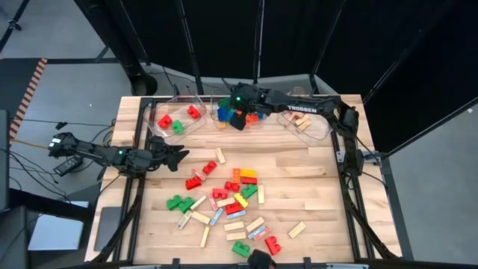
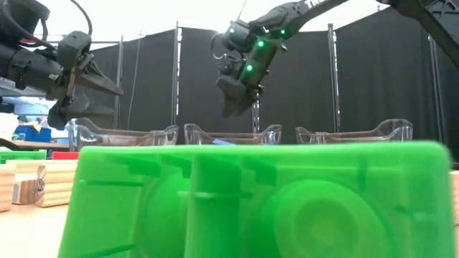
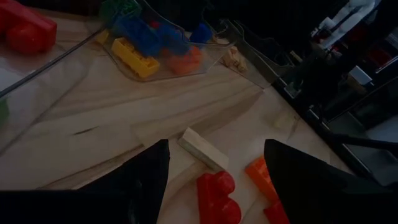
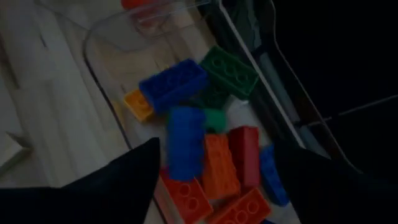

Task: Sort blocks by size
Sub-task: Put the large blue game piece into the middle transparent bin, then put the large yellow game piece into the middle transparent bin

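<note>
The right gripper (image 1: 237, 118) hangs over the middle bin (image 1: 263, 124), fingers apart w/ nothing clamped between them. In the right wrist view a blue brick (image 4: 185, 142) sits just under the fingers, on top of other bricks in that bin: orange, red, green, yellow. It looks like a drop just made, or about to settle.

What could go wrong, as a guess:
- The blue brick rests on a heap, so it may tip or slide. A bump from the fingers on the way up could knock it.
- The bin is light clear plastic. If a finger catches the rim, the bin may shift or flip & spill bricks back out.
- The left gripper (image 1: 179, 155) waits just off the pile, fingers wide apart, empty. A tan wooden bar (image 3: 203, 149) & a red brick (image 3: 217, 196) lie right in front of it. If both arms go for the pile at once, they may hit.
- Blocks in the pile (image 1: 224, 205) touch & overlap, so a grab may pull two, or push neighbors away.

The wooden table (image 1: 321, 179) is pale planks w/ a dark frame round it. Three clear bins stand in a row at the far edge. The left bin (image 1: 160, 112) holds red & green bricks, the right bin (image 1: 317, 131) holds tan bars. Black curtains hang behind. A big green brick (image 2: 258, 201) sits right against the low camera.
</note>
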`<act>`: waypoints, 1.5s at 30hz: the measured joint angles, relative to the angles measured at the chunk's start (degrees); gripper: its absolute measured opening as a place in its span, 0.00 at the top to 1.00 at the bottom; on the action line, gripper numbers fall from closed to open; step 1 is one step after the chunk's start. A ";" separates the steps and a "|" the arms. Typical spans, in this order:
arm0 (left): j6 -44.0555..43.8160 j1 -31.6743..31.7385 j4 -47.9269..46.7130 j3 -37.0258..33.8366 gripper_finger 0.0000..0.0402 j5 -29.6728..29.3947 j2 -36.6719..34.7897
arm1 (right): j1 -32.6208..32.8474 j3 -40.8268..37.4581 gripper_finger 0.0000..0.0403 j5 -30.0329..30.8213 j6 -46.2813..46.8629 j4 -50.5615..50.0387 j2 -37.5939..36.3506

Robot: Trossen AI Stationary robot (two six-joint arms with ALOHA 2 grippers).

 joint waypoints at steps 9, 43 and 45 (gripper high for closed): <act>-0.54 0.00 -0.06 0.00 0.33 -0.88 0.11 | 2.43 0.07 0.19 -16.21 1.62 -8.56 -1.70; -0.79 0.00 -0.07 0.00 0.33 -1.11 0.26 | 22.58 -16.94 0.35 -9.81 9.53 1.18 -1.46; -0.76 0.00 -0.07 0.00 0.33 -1.11 0.26 | 23.05 -16.94 0.35 -9.74 9.28 1.25 -1.19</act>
